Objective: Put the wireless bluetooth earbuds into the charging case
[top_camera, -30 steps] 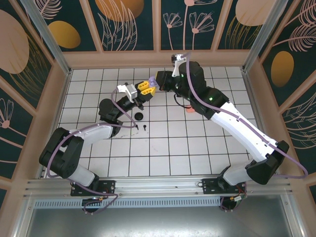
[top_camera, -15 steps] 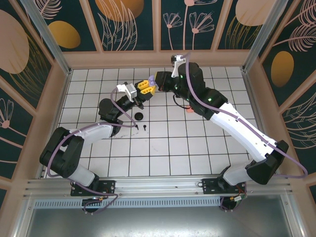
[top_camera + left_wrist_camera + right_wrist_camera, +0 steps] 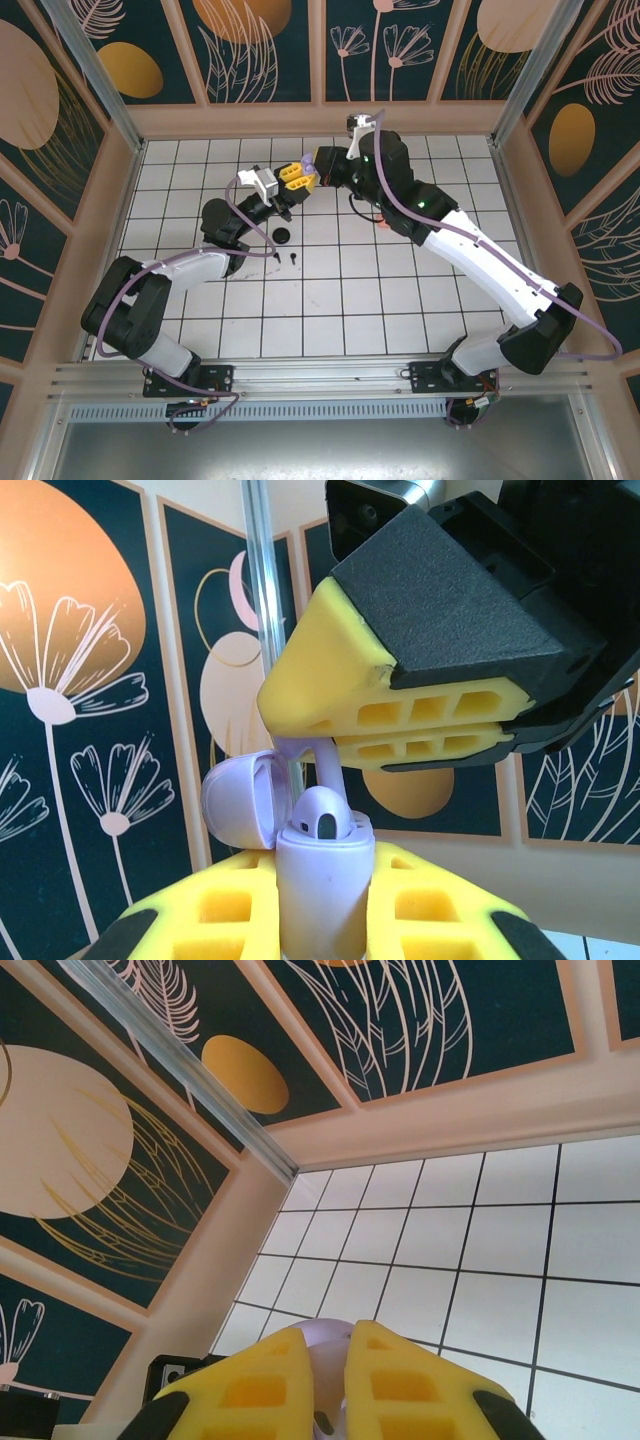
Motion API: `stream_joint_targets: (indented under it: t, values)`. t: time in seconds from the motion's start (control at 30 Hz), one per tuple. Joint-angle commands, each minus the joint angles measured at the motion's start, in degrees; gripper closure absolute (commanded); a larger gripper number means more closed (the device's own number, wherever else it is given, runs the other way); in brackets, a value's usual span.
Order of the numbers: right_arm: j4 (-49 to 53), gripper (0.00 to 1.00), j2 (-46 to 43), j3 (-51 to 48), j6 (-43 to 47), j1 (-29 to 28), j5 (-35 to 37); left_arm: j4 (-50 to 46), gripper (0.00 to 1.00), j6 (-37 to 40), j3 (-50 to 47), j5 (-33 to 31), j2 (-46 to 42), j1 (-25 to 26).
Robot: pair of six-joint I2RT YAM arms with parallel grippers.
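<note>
The left gripper [image 3: 322, 920] is clenched on the open lilac charging case [image 3: 320, 875]. Just above the case, the right gripper [image 3: 312, 730] pinches a lilac earbud [image 3: 322, 765], its stem reaching the case mouth beside a bud head [image 3: 322, 822] that looks seated. It should hold the stem square to the free socket, press straight in, then release. Since a second earlier, the right gripper has edged closer to the case.

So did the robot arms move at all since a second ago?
The right gripper came down a little, closer to the left gripper, with the lilac earbud it pinches now just above the open lilac case. Nothing was grabbed or let go. The left gripper kept holding the case, and the black case and black earbuds stayed put on the table.
</note>
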State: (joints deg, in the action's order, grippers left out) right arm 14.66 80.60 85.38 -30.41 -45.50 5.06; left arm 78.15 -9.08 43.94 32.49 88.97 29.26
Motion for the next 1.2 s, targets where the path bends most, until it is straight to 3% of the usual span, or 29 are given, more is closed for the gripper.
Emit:
stream_joint_targets:
  t: [0.0, 0.57, 0.8, 0.9, 1.17]
  values:
    - [0.3, 0.89, -0.9, -2.7, -0.6, -1.6, 0.2, 3.6, 1.00, -1.1, 3.0, 0.3, -0.1, 0.5]
    - [-2.8, 0.88, -1.6, -7.7, 2.2, -3.8, 3.6, 4.4, 1.00, -1.8, 3.2, -0.4, 0.1, 0.5]
    - [-0.2, 0.55, -1.8, -1.7, 0.8, -1.9, 6.1, 4.7, 1.00, -2.4, 2.6, -0.5, 0.7, 0.5]
    - [0.6, 0.47, -2.8, 2.1, 0.9, 0.1, 4.6, 5.2, 1.00, -2.8, 2.1, -0.6, 1.0, 0.5]
    - [7.7, 0.43, -2.1, 8.9, 0.4, 6.9, -4.0, 5.7, 1.00, -3.6, 0.4, 0.1, 1.4, 0.5]
